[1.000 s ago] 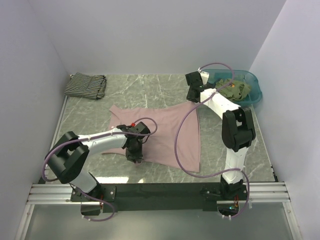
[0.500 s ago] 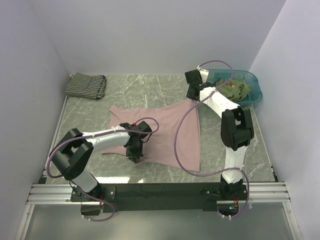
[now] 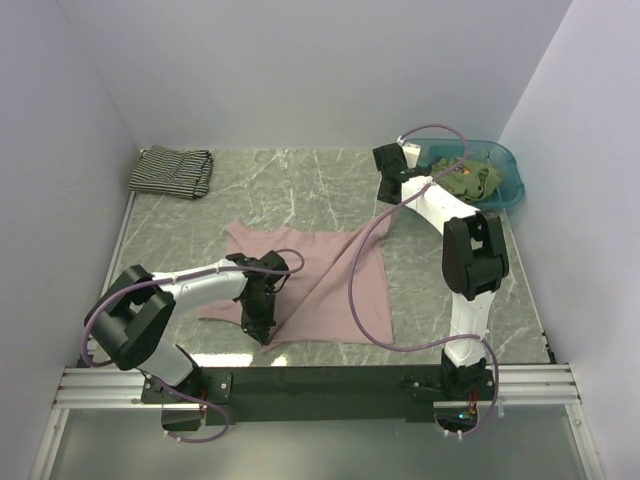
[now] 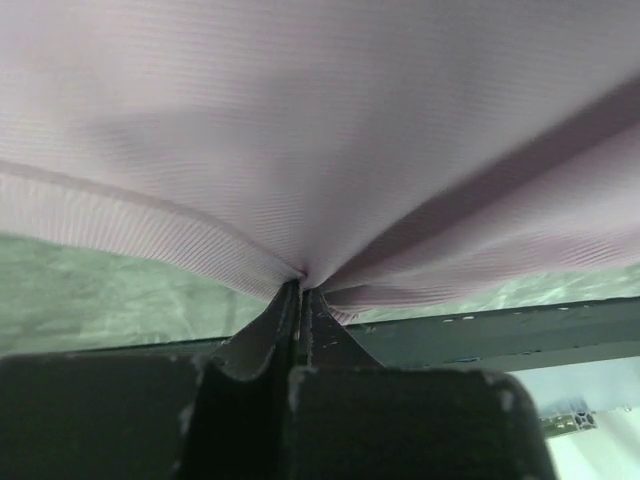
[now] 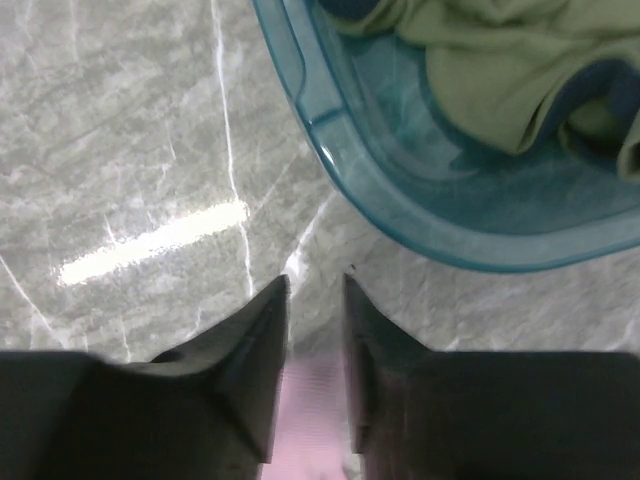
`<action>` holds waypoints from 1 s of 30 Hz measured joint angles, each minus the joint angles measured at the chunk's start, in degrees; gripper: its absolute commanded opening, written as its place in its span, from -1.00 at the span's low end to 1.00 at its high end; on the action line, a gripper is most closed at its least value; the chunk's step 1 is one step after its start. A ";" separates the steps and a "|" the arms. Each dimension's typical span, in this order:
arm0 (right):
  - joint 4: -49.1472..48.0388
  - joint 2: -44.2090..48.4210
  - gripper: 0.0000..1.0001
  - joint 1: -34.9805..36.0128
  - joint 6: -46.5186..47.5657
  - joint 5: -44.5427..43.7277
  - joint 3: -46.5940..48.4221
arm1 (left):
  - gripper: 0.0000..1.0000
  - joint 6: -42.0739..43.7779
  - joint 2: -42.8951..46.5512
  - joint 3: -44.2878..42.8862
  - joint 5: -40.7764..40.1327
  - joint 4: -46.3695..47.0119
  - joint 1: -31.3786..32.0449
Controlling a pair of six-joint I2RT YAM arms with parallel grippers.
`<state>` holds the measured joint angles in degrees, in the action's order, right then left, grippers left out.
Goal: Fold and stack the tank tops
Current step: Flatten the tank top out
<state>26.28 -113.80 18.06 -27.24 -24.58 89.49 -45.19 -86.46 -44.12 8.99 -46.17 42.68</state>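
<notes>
My table (image 3: 300,185) has a grey-green marbled top threaded with pale veins. Plain, pale lavender walls box it in: a back wall (image 3: 320,70), a left wall (image 3: 50,200) and a right wall (image 3: 585,200). An aluminium rail (image 3: 320,385) runs along the near edge. Overhead light leaves a bright streak (image 5: 150,245) on the stone.

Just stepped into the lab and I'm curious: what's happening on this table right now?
The left gripper is shut on the near edge of the pink tank top, which lies rumpled on the table. The right gripper hovers open beside the teal basin, holding nothing. Green tops sit in the basin; a folded striped top lies at the far left corner.
</notes>
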 measured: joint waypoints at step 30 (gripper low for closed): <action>8.24 53.75 0.00 23.80 -20.09 9.33 -52.70 | -0.14 1.86 -27.82 -38.82 -3.19 10.51 -14.93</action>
<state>34.52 -60.05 41.87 -47.33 -15.25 36.80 -43.33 -114.28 -82.94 5.80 -35.66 27.75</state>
